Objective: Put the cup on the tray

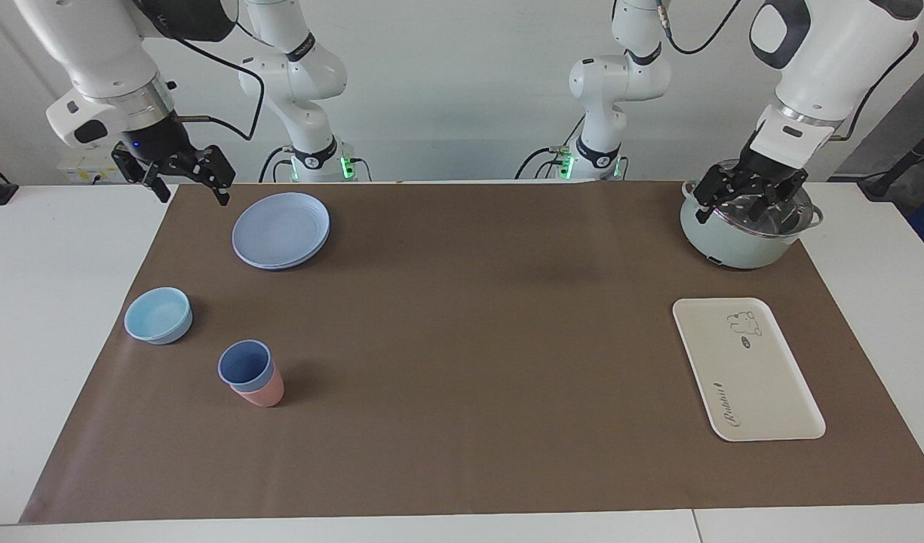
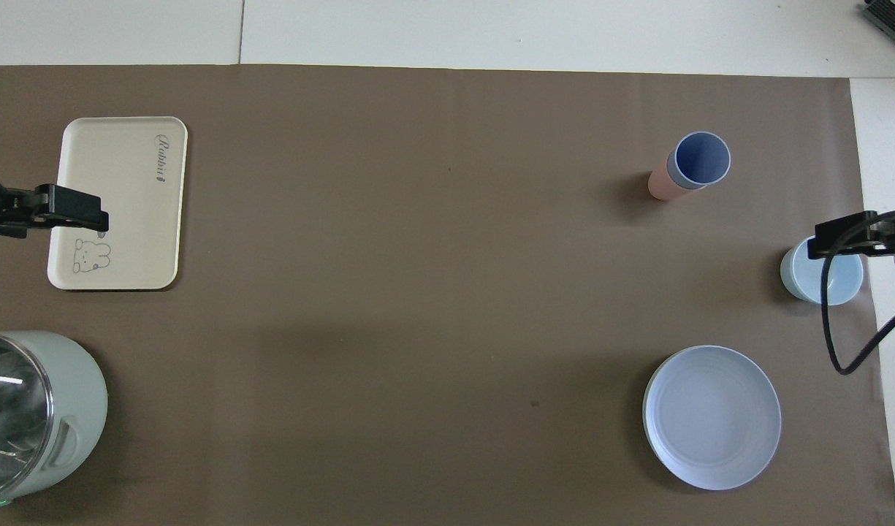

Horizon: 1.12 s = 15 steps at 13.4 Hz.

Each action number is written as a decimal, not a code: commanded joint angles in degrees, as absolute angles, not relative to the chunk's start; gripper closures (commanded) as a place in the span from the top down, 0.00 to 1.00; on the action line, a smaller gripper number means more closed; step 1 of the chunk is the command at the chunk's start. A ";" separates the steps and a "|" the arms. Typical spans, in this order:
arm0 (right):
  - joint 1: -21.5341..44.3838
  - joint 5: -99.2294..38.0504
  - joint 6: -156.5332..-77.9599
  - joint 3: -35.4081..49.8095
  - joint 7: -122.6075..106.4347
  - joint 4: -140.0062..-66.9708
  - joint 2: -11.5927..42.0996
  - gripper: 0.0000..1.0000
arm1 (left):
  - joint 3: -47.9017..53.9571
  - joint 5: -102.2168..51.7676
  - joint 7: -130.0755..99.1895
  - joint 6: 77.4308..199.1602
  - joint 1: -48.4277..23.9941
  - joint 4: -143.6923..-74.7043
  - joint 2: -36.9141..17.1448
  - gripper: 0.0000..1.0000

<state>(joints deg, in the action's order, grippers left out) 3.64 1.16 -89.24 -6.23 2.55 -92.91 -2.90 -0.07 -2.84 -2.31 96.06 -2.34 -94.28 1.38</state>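
My right gripper (image 1: 181,175) hangs in the air with its fingers spread apart and empty, over the brown paper mat (image 1: 469,339), about midway along its side at the right arm's end. Just beside that end's robots' corner lies a stack of round blue plates (image 1: 280,230), and farther from the robots a shallow light-blue bowl (image 1: 158,315).

The small periwinkle-blue plastic cup (image 1: 244,363) stands upright farther out again, toward the bench's outer edge at this same end. It is nested inside a salmon-pink plastic cup (image 1: 264,392), with its upper part showing above.

I judge it light, stiff and rather slick, not fragile. The hold I would take is across the exposed rim, one finger inside and one outside. The pink cup may come up with it if the two fit tightly.

The flat cream-white rectangular tray (image 1: 763,392) lies bare, well apart, near the outer edge at the left arm's end. My left gripper (image 1: 752,192) waits above it; a pale-green lidded pot (image 1: 733,241) stands at that end's robots' corner. The gripper's fingers are apart.
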 commanded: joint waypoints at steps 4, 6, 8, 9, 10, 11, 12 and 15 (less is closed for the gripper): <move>3.52 1.76 -89.82 -5.80 3.69 -94.22 -4.13 1.00 | 0.09 -3.52 -2.20 96.15 -1.85 -95.98 3.08 1.00; 3.52 1.23 -91.75 -5.80 2.64 -94.65 -4.13 1.00 | 0.09 -3.52 -2.11 96.15 -1.85 -95.98 3.08 1.00; 3.25 1.14 -92.72 -5.80 -1.20 -94.66 -4.13 1.00 | 0.09 -3.52 -2.20 96.15 -1.85 -95.98 3.08 1.00; 2.73 0.97 -93.59 -5.89 -5.15 -94.92 -4.13 1.00 | 0.09 -3.52 -2.20 96.24 -1.85 -95.98 3.08 1.00; 1.77 0.88 -94.65 -6.06 -9.71 -95.53 -4.22 1.00 | 0.09 -3.52 -2.11 96.15 -1.85 -95.98 3.08 1.00; 0.10 0.10 -95.62 -6.06 -14.45 -96.06 -4.22 1.00 | 0.09 -3.52 -2.20 96.15 -1.85 -95.98 3.08 1.00; -1.65 -2.44 -96.76 -6.06 -19.72 -96.67 -4.22 1.00 | 0.09 -3.52 -2.11 96.24 -1.85 -95.98 3.08 1.00; -5.71 -10.79 -102.89 -6.15 -33.71 -100.01 -3.87 1.00 | 0.09 -3.52 -2.11 96.15 -1.85 -95.98 3.08 1.00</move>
<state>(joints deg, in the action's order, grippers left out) -3.50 -6.69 -98.50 -6.60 -25.70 -96.17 -2.88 -0.07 -2.84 -2.31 96.06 -2.34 -94.28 1.38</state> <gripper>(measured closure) 0.000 0.000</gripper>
